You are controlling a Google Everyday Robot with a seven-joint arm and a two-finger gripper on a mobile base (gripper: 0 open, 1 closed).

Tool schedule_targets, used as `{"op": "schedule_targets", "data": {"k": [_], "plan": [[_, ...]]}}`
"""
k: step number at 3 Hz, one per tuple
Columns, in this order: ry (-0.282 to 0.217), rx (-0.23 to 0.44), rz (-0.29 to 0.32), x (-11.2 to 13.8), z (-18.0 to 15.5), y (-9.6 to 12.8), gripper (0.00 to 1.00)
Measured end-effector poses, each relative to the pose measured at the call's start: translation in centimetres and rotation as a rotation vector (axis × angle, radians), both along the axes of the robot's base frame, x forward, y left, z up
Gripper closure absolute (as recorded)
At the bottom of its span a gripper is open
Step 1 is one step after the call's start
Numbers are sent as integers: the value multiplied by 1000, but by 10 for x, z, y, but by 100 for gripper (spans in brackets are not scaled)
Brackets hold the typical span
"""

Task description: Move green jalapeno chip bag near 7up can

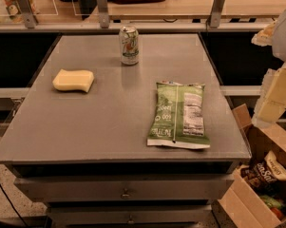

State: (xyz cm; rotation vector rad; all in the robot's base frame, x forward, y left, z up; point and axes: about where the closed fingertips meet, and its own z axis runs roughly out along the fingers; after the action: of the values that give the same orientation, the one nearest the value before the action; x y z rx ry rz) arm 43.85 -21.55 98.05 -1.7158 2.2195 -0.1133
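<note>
Single high view, angled down at table (109, 122), mid-range, claw (271, 101) at right edge

1. My gripper (274, 99) hangs out past the desk's (109, 127) right edge, off the top altogether and well apart from everything lying on it.
2. The green jalapeno chip bag (179, 115) lies flat near the front right corner, white nutrition panel facing up, its length running front to back.
3. The 7up can (129, 44) stands upright near the back edge, roughly midway along it, well apart from the bag.
4. A pale yellow sponge (73, 80) lies toward the left edge, nearer the back than the front, apart from the can.
5. Beside the front right corner, below my gripper, an open cardboard box (240, 201) holds a dark brown snack bag (261, 175).
6. Two drawers (126, 189) sit under the front edge.
</note>
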Motion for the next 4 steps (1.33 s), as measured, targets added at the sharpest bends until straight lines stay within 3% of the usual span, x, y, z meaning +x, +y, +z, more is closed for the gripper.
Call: {"op": "schedule_targets", "data": {"k": [1, 3, 4], "plan": [[-13, 10, -2, 4, -7, 3, 0], [0, 57, 68, 22, -47, 41, 0], [77, 118, 82, 34, -92, 60, 0]]}}
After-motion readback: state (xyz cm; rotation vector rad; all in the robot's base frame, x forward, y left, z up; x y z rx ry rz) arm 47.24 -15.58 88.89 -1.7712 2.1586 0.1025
